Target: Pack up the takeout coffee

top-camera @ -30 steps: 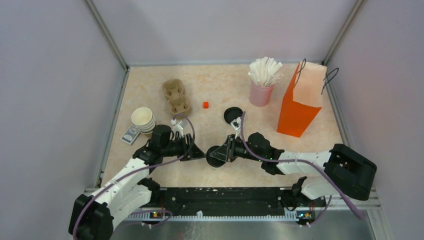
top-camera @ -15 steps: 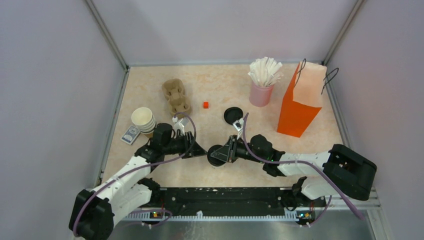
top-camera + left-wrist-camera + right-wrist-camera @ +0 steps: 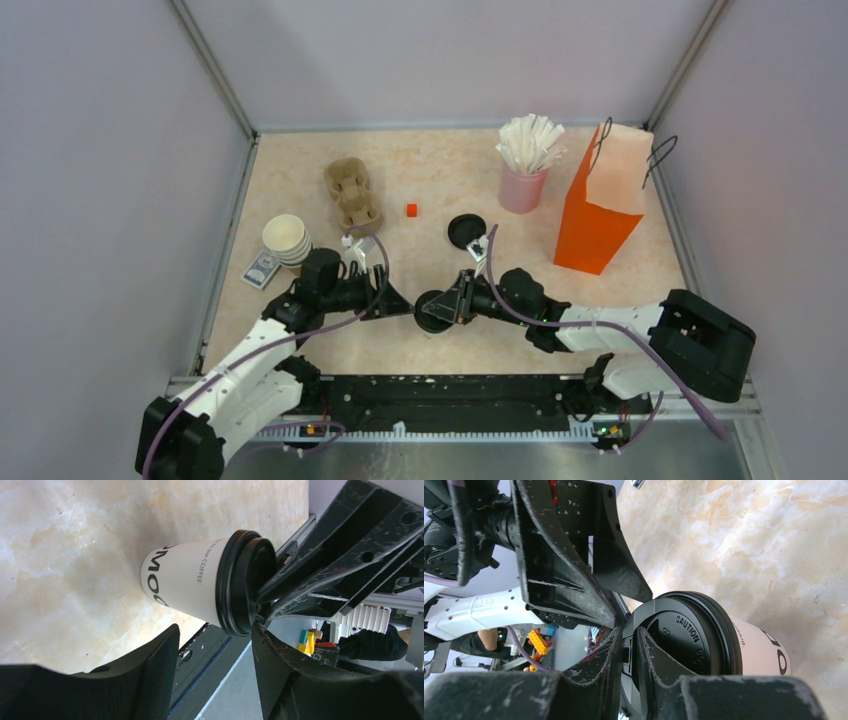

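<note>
Top external view, left to right: a stack of lidless cups stands at the left edge of the tabletop, with a cardboard cup carrier further back. Next, the left gripper lies low and points right at the takeout coffee. Left wrist view: its fingers are spread apart, the cup is just beyond the tips, and no contact is visible. The coffee stands upright on the tabletop at front centre, between both arms. From the right, the right gripper is pinched onto the rim of the black lid, fingers nearly together. A spare lid lies just behind. A pink cup of straws and an orange bag stand far right, well apart from the coffee.
</note>
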You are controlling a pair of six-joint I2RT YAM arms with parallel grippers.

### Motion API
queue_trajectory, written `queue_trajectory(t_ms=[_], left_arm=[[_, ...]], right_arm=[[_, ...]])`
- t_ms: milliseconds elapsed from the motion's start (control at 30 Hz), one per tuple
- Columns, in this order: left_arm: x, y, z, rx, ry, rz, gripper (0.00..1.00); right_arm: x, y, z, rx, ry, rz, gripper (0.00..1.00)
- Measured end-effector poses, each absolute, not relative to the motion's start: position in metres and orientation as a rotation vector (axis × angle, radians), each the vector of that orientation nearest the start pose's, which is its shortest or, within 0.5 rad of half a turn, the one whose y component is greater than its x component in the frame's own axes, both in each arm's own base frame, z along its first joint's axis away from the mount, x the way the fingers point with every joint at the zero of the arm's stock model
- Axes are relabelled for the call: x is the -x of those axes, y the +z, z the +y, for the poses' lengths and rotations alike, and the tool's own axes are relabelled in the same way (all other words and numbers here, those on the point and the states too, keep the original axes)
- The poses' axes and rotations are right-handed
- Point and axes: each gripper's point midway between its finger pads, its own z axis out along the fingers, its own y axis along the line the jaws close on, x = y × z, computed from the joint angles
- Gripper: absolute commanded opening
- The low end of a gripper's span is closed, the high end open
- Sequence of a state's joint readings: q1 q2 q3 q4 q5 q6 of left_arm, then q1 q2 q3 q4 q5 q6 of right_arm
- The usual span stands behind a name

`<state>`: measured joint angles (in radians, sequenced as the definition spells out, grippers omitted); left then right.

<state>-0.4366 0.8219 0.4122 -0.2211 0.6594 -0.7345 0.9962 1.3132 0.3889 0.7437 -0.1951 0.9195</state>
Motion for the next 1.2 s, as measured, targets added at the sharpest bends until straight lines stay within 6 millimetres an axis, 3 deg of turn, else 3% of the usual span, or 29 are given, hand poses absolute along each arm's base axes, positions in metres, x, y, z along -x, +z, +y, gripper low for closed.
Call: queue_trajectory(t_ms=[200, 967, 1200], left_arm=[[-0.155, 0.136, -0.217, -0.079, -1.358, 2.366, 0.49], [-0.153, 0.117, -0.22, -0.04, -1.379, 2.425, 0.44], [-0.157, 0.114, -0.221, -0.039, -1.38, 2.421, 0.36]], right_arm=[[-0.151, 0.141, 0.354, 0.237, 1.487, 2.02, 0.17], [-0.153, 0.141, 0.355, 0.224, 1.483, 2.024, 0.17], [-0.153, 0.141, 0.354, 0.199, 1.51, 1.995, 0.17]])
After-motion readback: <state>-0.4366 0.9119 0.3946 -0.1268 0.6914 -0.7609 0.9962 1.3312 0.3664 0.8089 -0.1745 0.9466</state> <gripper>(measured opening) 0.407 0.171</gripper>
